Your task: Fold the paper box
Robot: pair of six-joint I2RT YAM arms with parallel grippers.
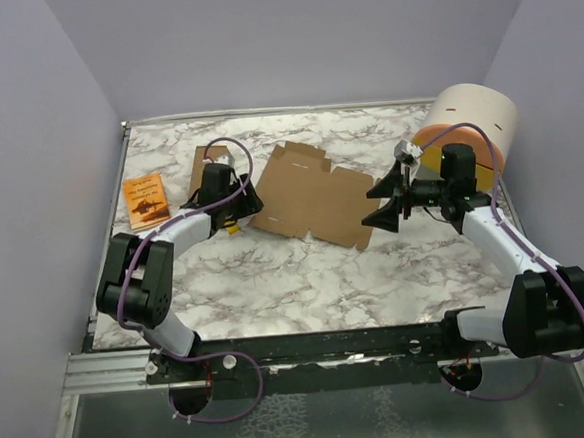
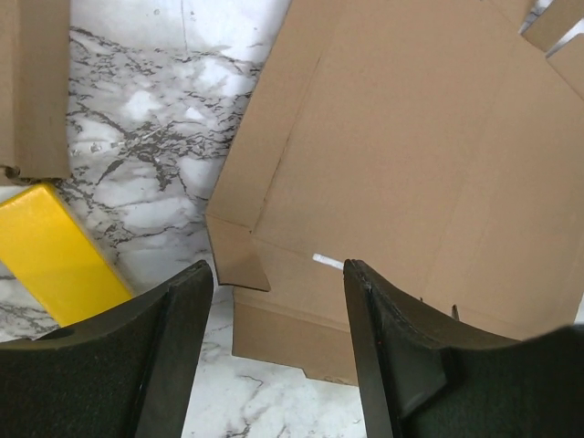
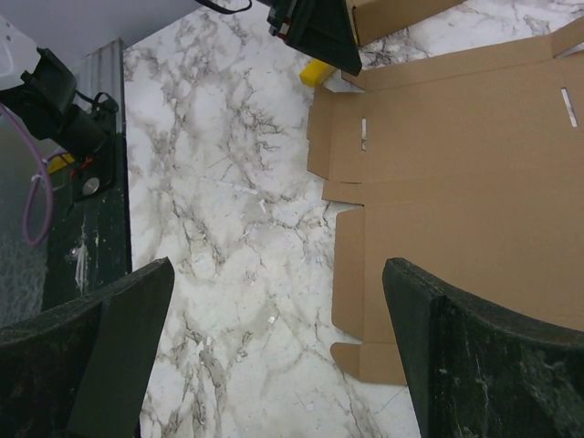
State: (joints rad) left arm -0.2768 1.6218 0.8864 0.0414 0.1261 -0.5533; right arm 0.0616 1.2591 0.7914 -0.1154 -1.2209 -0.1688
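Note:
The paper box (image 1: 313,194) lies as a flat, notched brown cardboard sheet with tabs in the middle of the marble table. It fills much of the left wrist view (image 2: 411,164) and the right side of the right wrist view (image 3: 456,182). My left gripper (image 1: 244,199) is open and empty at the sheet's left edge; its fingers straddle a small corner tab (image 2: 239,258). My right gripper (image 1: 384,202) is open and empty at the sheet's right end, above its near right corner (image 3: 374,360).
A narrower brown cardboard box (image 1: 210,163) stands at the back left behind my left gripper. A small orange booklet (image 1: 146,200) lies at the far left. A yellow block (image 2: 57,255) lies by the left gripper. A large cream and orange roll (image 1: 471,126) sits at the back right.

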